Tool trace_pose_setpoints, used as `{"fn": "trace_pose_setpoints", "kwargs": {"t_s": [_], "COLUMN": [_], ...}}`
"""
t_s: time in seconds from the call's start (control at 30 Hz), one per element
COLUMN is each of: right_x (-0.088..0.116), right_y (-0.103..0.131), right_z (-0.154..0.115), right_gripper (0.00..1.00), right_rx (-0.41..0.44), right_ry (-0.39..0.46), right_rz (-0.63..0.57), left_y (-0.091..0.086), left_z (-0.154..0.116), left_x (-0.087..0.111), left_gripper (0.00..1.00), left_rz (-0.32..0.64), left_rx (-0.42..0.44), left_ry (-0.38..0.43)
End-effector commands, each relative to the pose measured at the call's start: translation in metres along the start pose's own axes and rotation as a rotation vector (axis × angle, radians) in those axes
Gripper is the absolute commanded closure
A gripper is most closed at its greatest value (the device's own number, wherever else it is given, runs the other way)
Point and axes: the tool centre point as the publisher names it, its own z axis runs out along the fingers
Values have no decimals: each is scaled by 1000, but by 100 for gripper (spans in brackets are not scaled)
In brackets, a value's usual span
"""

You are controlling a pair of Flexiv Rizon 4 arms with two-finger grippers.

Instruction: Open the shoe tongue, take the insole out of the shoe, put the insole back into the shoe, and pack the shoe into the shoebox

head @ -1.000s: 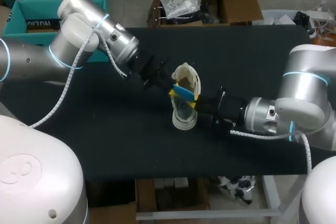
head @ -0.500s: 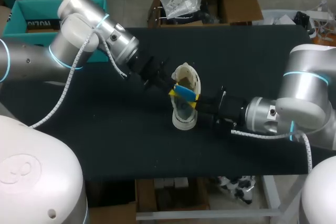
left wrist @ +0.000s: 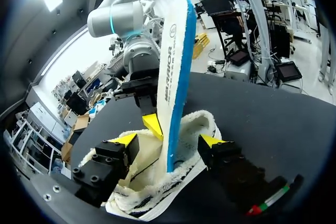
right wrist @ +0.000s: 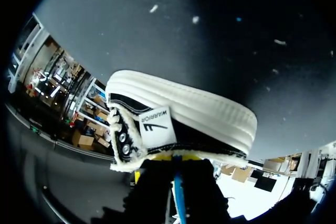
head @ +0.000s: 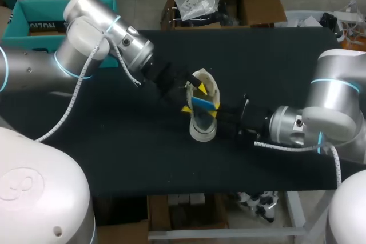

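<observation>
Left wrist view: shows insole (left wrist: 176, 77) standing on end in shoe (left wrist: 157, 195), lower end down in the fleece lining, most of its length above the collar. Shows right gripper (left wrist: 159, 126) pinching insole low down, just over the opening. Has left gripper (left wrist: 168, 140) spread wide, 1 tip either side of the collar; can't confirm firm contact, so treating as not clamped. Head view: puts shoe in middle of table (head: 114, 152), opening up, under both grippers. Reads as step 2 of 4, insole removal; could equally be re-insertion. Next, if extracting: lift straight up along insole's length until clear of the lining, and close left gripper on insole again.
</observation>
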Motion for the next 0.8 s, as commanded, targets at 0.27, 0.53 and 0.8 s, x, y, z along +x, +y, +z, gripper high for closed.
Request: {"fn": "trace_pose_setpoints", "kwargs": {"t_s": [0.27,0.53,0.8], "right_x": [0,0,0], "right_y": [1,-3,-25], "right_z": [4,5,-11], "right_gripper": [100,100,49], "right_rx": [-14,-11,-69], "right_ry": [19,9,1], "right_rz": [-14,-17,-65], "left_y": [-7,0,-3], "left_z": [-4,0,1], "left_x": [3,0,3], "left_gripper": [80,100,100], "left_rz": [13,31,68], "left_rx": [3,2,-18], "left_ry": [-25,-28,-38]}}
